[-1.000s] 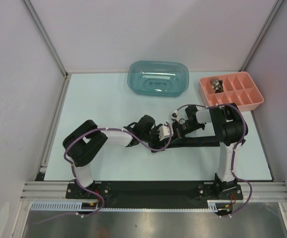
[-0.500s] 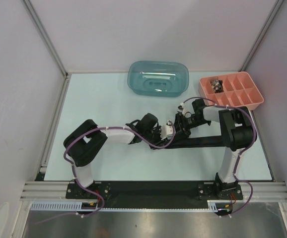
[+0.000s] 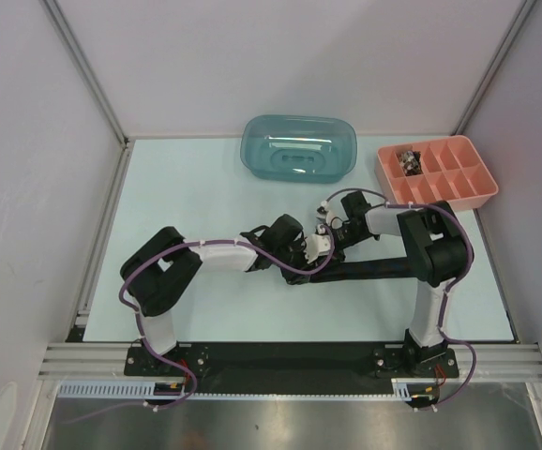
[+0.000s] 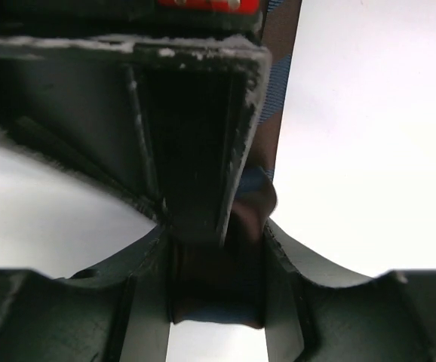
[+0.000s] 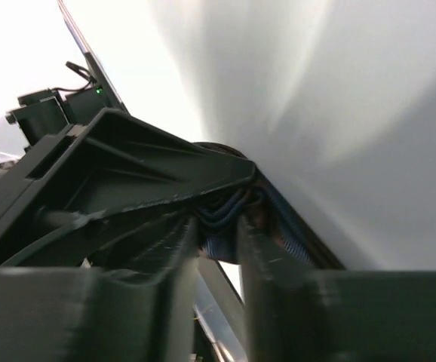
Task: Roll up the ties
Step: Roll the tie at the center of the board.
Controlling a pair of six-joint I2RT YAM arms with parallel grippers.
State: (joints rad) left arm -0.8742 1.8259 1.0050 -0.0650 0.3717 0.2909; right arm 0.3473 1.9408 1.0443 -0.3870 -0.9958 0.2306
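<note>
One black tie [image 3: 374, 270] lies flat across the table's middle, its left end bunched into a small roll where both grippers meet. My left gripper [image 3: 315, 247] comes in from the left. In the left wrist view dark fabric of the tie [image 4: 218, 302] fills the gap of the left gripper [image 4: 216, 260], which is partly open. My right gripper [image 3: 331, 228] comes in from the right and behind. In the right wrist view folded blue-lined layers of the tie [image 5: 222, 216] sit between the blurred fingers of the right gripper [image 5: 218, 245], touching both.
A teal plastic tub [image 3: 299, 148] stands at the back centre. A salmon compartment tray [image 3: 440, 200] sits at the back right with small items in one corner cell. Enclosure walls close in left, right and behind; a metal rail runs along the near edge.
The right wrist has swung left and nearer to the left gripper at the tie's rolled end. The left gripper has hardly moved. The tie's long part has stayed flat.
</note>
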